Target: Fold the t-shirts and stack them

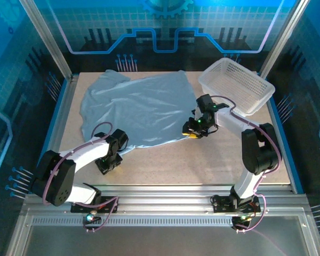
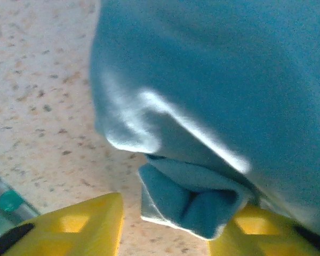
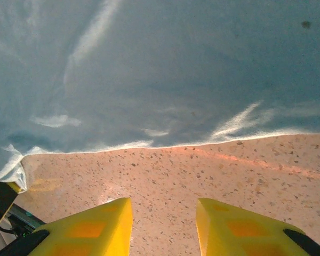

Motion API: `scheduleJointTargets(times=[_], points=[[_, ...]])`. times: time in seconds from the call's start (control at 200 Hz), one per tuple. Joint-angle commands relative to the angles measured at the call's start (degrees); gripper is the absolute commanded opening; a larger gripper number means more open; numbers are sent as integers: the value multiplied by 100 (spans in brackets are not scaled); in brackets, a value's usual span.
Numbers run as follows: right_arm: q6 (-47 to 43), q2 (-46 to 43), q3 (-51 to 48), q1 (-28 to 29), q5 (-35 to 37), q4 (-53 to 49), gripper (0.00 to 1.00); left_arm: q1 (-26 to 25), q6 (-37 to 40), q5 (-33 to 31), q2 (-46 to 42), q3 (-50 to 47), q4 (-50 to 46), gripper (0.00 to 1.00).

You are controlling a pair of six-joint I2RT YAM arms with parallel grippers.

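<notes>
While t-shirt (image 1: 138, 109) lies spread, long axis left-right, both jaws part-open, gripping nothing.

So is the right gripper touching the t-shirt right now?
Apart. The right wrist view shows a strip of bare table between the right gripper and the t-shirt hem.

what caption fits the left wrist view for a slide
Left gripper open around a bunched edge of the t-shirt on the speckled table
</notes>
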Motion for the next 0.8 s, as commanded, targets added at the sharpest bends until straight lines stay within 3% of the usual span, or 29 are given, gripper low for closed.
scheduleJointTargets(times=[0.0,0.14,0.54,0.795], points=[[-42,-164,-126,-82,-20,-98,37,120,334,-146,142,133,312,30],[-29,-187,-176,-153,198,-143,37,170,372,-323,105,199,172,0],[722,68,73,-816,1537,-781,44,165,-719,-17,-1534,1177,-2023,0],[983,211,-32,-1105,1629,-503,43,205,-796,-187,-2083,1171,-2372,0]])
